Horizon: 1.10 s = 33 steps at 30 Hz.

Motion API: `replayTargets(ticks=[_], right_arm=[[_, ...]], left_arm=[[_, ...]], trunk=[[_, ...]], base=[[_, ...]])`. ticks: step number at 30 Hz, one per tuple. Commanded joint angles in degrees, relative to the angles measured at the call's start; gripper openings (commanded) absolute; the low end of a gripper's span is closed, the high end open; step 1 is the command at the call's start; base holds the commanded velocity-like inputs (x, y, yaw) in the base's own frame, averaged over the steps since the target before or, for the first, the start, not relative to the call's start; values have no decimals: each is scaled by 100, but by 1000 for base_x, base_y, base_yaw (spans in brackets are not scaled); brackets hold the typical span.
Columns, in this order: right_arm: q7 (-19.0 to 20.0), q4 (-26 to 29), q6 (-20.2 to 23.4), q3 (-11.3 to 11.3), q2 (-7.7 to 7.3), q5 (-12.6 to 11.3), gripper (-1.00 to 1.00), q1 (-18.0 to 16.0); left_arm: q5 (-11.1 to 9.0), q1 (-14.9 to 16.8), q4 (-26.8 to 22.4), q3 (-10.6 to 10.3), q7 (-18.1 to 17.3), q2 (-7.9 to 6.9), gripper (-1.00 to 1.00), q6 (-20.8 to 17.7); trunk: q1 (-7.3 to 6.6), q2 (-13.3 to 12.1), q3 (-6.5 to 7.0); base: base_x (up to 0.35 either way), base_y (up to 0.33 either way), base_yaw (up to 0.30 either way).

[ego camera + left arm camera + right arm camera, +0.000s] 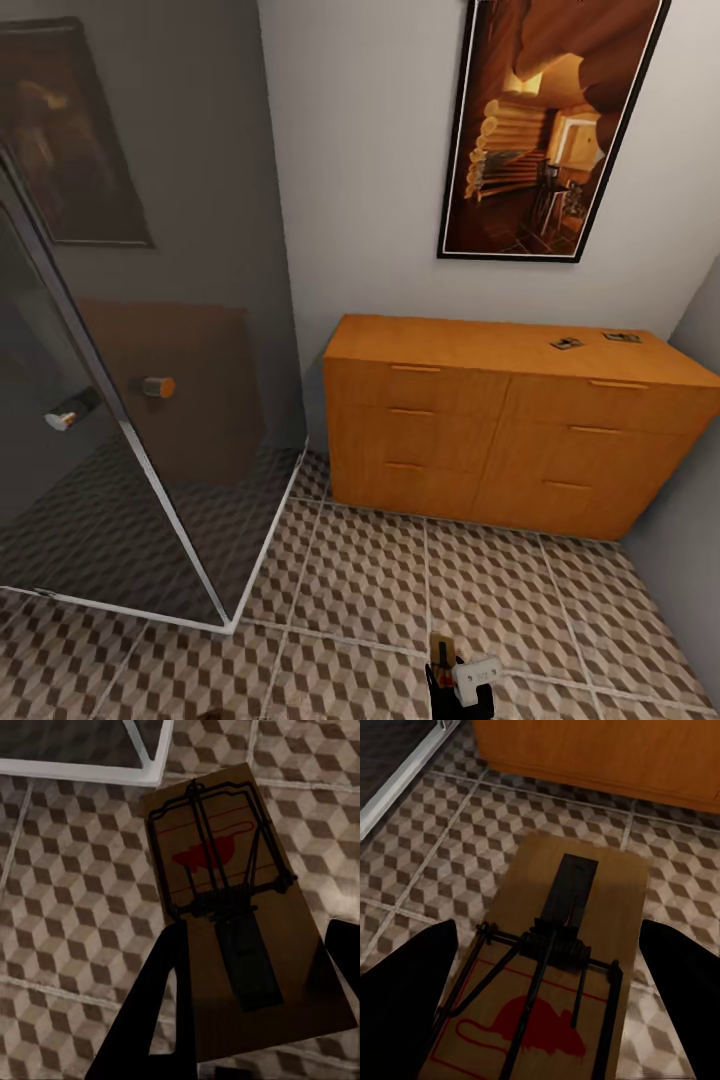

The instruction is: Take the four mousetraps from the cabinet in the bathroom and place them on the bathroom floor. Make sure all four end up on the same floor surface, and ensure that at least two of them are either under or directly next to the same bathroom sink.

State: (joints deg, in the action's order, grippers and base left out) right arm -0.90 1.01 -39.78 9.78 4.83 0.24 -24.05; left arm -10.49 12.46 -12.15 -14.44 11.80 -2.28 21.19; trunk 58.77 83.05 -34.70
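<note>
Cabinet (500,440): orange-brown sideboard with bar-handled drawers, against the far wall under a framed picture (550,125). 2 mousetraps lie on its top toward the right end, one (566,343) nearer the middle, one (621,337) just right of it, apart from each other.

Bathroom floor (380,590): cube-pattern tiles with pale grout. Glass shower enclosure (130,420) stands at the left.

Left jaws (251,1012): clenched on a mousetrap (232,892), tan board with dark wire and a red mouse print, held above the tiles near the shower's white frame.

Right jaws (547,1012): grasping another mousetrap (574,945), dark fingers at both long edges, above the tiles in front of the cabinet. Right gripper also visible at the lower edge of the head view (462,680).
</note>
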Motion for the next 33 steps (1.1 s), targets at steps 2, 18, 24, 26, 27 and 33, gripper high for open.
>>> replayTargets(ticks=[2, 18, 24, 26, 27, 33], right_arm=[[-8, -5, -15, 18, 0, -2, -100, -3], [-10, -5, -12, 24, 0, -2, -100, -3], [-7, -5, -13, 24, 0, -4, -100, -3], [-7, -5, -13, 24, 0, -2, -100, -3], [-7, -5, -12, 24, 0, -2, -100, -3], [-7, -5, -12, 24, 0, -3, -100, -3]], left_arm=[[-50, 3, 2, -50, 24, -2, -100, 17], [-50, 2, 2, -50, 24, -1, -100, 17], [-50, 2, 2, -50, 24, -1, -100, 17], [-50, 2, 2, -50, 24, -1, -100, 17], [-50, 2, 2, -50, 24, -1, -100, 17], [-50, 2, 2, -50, 24, -1, -100, 17]], trunk=[[-4, 3, -5], [-4, 3, -5], [-4, 3, -5], [-4, 3, -5], [-4, 3, -5], [-4, 3, -5]], base=[[-316, 0, 259], [-109, 0, 244], [-1, 0, 243], [0, 0, 243], [0, 0, 243], [0, 0, 243]])
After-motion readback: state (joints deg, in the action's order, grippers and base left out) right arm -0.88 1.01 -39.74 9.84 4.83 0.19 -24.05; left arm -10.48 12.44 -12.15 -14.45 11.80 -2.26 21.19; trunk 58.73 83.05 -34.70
